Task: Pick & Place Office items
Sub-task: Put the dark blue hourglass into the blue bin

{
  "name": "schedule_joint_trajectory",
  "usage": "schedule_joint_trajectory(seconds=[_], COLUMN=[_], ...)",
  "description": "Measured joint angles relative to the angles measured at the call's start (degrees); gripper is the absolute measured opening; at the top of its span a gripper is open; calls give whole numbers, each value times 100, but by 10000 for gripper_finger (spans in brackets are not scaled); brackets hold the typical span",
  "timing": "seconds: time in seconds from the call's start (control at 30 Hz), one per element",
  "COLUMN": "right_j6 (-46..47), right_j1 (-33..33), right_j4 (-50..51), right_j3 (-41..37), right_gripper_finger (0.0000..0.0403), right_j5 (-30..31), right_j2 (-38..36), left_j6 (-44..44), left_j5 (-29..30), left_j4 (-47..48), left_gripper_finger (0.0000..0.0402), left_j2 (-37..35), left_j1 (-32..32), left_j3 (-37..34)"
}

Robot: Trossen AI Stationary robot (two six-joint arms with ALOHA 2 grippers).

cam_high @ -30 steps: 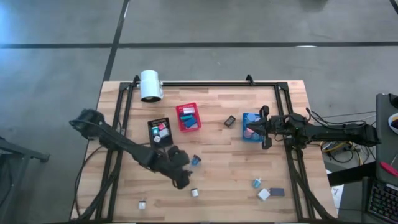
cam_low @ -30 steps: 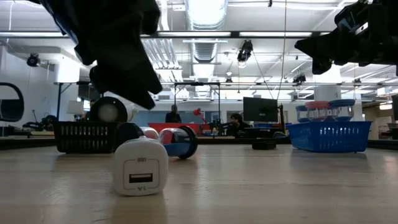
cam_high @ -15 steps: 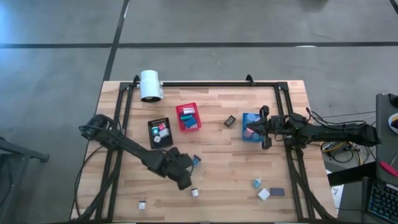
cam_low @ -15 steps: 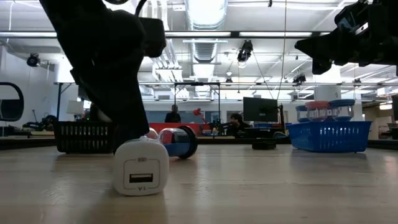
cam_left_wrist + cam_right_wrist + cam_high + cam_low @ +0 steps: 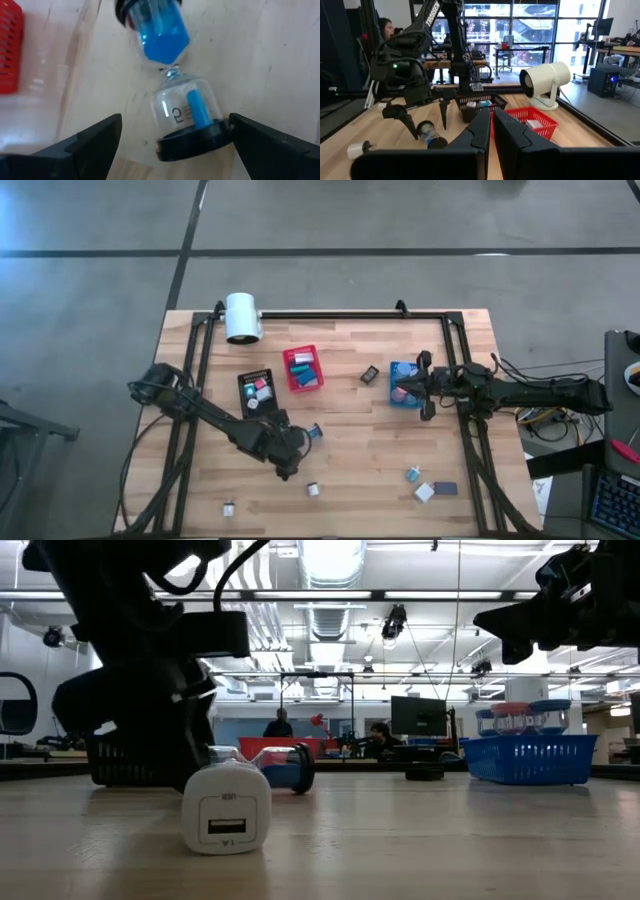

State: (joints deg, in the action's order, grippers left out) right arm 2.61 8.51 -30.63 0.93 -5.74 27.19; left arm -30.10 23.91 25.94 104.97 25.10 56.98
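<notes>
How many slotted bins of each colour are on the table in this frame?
Red bin: 1
Black bin: 1
Blue bin: 1
Total: 3

Left gripper [image 5: 170,145] jaws spread wide; right gripper [image 5: 491,131] jaws closed.

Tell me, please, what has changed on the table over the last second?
The left gripper pulled back toward the black bin, opened, and now brackets the blue sand timer without gripping it. The right gripper, shut, stayed over the blue bin.
</notes>
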Motion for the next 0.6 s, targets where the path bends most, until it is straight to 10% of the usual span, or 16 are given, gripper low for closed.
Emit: schedule_joint_trajectory(seconds=[0.6], right_j6=[21], right_j1=[0], right_j4=[30], right_j3=[0], right_gripper_finger=[18], right_j5=[35], right_j2=[1], left_j6=[-194], left_j5=[5], left_j4=[-652], left_gripper_finger=[333], left_j2=[-24], left_j1=[-138], left_j3=[-278])
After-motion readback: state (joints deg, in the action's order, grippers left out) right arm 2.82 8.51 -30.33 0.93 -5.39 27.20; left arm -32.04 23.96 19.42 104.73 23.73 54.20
